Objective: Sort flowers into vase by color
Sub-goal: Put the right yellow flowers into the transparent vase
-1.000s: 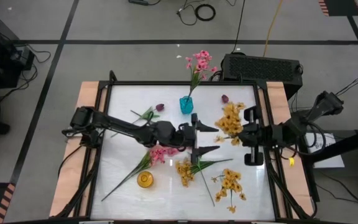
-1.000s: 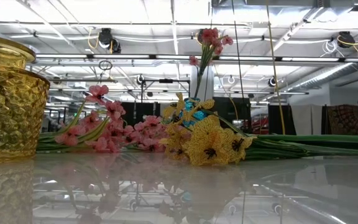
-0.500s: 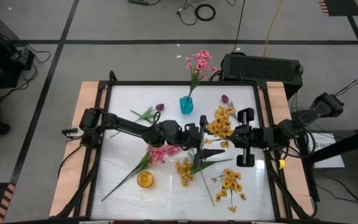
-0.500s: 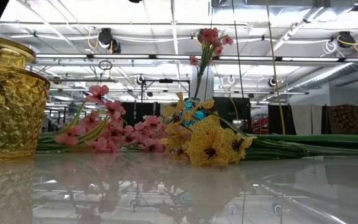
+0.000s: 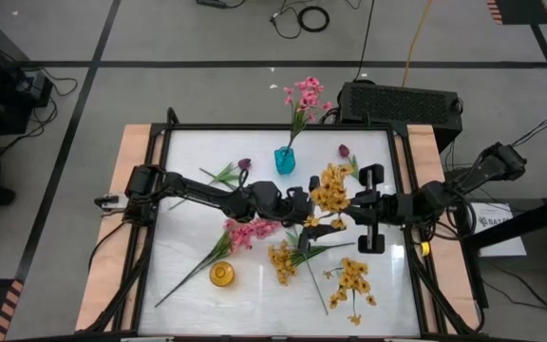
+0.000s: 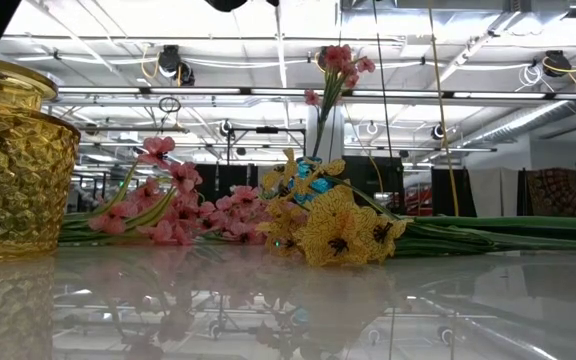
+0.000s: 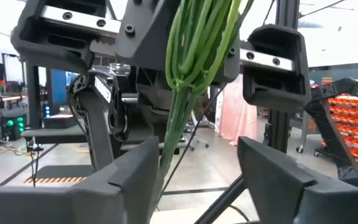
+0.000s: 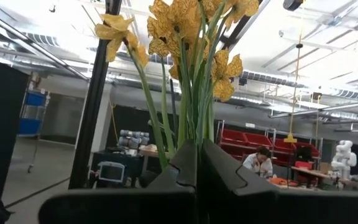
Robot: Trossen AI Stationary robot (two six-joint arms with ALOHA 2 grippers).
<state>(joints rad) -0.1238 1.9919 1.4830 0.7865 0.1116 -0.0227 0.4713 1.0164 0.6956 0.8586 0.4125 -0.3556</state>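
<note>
Right now, step in hand: we judge it a handover of the yellow spray (image 5: 331, 186) in mid-air above the middle of the bench (image 5: 188, 271), between the two arms.
Right gripper (image 5: 342, 210): clenched on the yellow spray's stems; in its wrist view the fingers (image 8: 185, 163) are pressed together around the green stalks, blossoms fanning out beyond.
Left gripper (image 5: 304, 204): spread wide; in its wrist view the stem bundle (image 7: 188, 68) hangs between the parted fingers (image 7: 271, 168), and we cannot tell whether either one touches it.
Yellow vase (image 5: 221, 275): near the front edge on the left side, nothing in it that we can see.
Blue vase (image 5: 284, 160): at the back, with a pink spray (image 5: 303, 96) standing in it.
Loose flowers: another pink spray (image 5: 246, 234) and more yellow blooms (image 5: 353, 277) lie flat on the bench.
Next move, as we read it: the left gripper needs to close on the stems before the right lets go, then carry the spray to the yellow vase.
</note>
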